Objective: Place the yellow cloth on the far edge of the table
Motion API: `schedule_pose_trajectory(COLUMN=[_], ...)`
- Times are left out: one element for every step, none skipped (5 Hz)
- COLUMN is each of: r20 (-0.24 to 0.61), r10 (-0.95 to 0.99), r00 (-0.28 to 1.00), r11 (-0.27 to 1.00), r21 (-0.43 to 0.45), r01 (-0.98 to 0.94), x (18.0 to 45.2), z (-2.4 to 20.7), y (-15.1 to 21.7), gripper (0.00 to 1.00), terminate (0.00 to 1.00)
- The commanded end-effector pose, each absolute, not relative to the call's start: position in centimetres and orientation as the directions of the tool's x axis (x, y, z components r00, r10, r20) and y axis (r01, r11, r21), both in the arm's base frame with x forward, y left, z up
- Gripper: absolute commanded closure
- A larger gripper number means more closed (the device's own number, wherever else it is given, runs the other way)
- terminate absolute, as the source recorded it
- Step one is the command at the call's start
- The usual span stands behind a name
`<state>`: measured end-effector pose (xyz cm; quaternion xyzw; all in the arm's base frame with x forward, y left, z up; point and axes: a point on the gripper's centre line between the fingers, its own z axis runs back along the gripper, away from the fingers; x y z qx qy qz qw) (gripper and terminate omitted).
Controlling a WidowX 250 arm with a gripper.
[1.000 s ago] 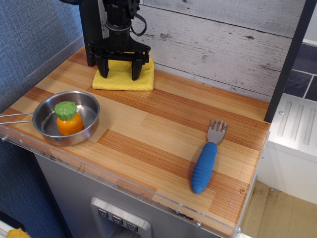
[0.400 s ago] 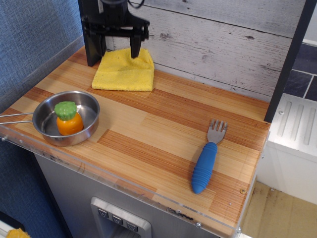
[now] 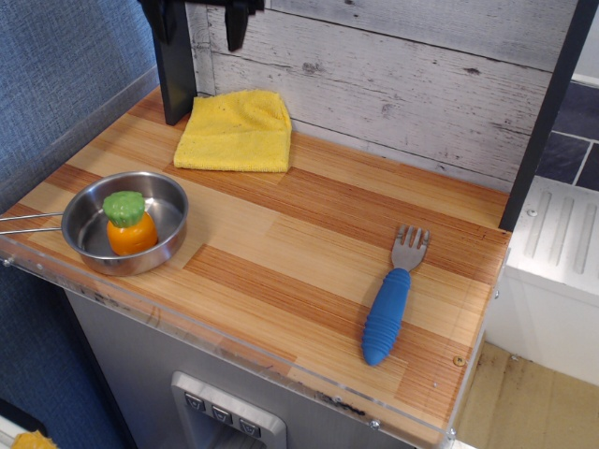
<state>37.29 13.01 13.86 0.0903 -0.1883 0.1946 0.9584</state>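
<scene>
Claw (image 3: 201,23) sits at the top edge of our view, mostly cropped; we see two dark fingers apart with nothing between them, so we read it as spread and empty. Yellow cloth (image 3: 237,131) lies flat below the claw, clear of it, against the whitewashed plank wall (image 3: 421,84) at the back of the table (image 3: 309,253). We judge the placement done, retreat only left.

Risks we flag:
- Dark post (image 3: 175,79) stands just beside the cloth's left corner, under the claw; a sideways retreat could clip it.
- A low pass back down could snag the terry and drag the cloth forward away from the far edge.
- Steel bowl (image 3: 126,223) holding the toy carrot (image 3: 129,223) sits nearer the camera than the claw, well apart; blue-handled fork (image 3: 391,297) far off to its other side. Neither is at risk unless the arm sweeps wide.
</scene>
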Motion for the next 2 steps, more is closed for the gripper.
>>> schedule_pose_trajectory(r20=[0.451, 0.451], r10=[0.336, 0.336], r00=[0.827, 0.827], r11=[0.903, 0.903], r21=[0.096, 0.096], r01=[-0.420, -0.420], x=[36.69, 36.69], z=[16.33, 16.33], y=[13.50, 13.50], gripper=[0.00, 0.00], terminate=[0.00, 1.00])
